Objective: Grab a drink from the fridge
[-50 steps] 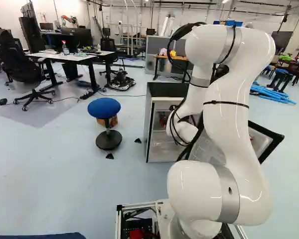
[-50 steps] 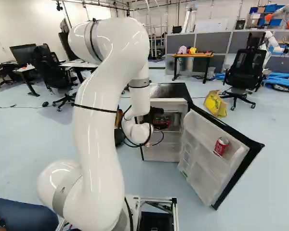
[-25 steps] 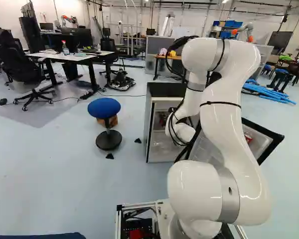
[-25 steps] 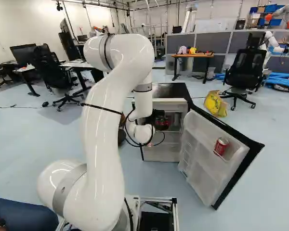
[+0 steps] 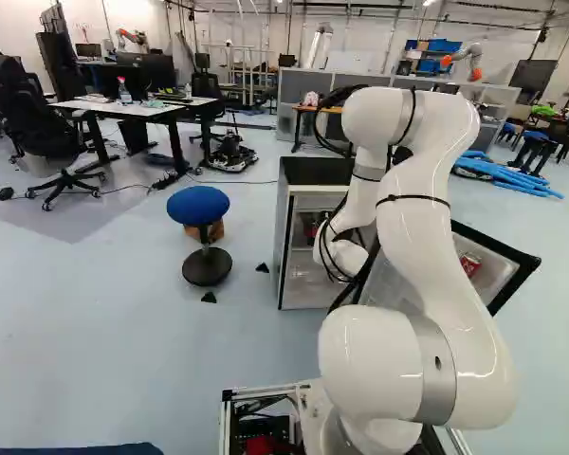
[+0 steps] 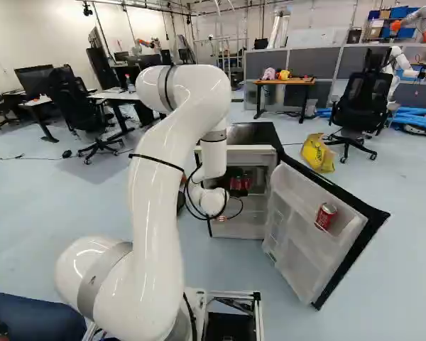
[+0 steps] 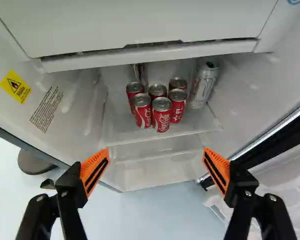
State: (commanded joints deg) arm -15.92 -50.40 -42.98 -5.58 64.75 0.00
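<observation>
Faced red cans [image 7: 161, 119] and a silver can [image 7: 204, 86] inside the open fridge [image 6: 250, 133]. Had both fingers [image 7: 94, 171] spread wide apart, gripping nothing.

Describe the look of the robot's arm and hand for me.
The glossy white arm has thick, rounded segments with silver-grey rings at some joints. Thin black straps circle it, and loose black cables loop along its upper part. The black metal-and-plastic-looking hand has two fingers with ribbed orange pads, each bearing dark stripes.
</observation>
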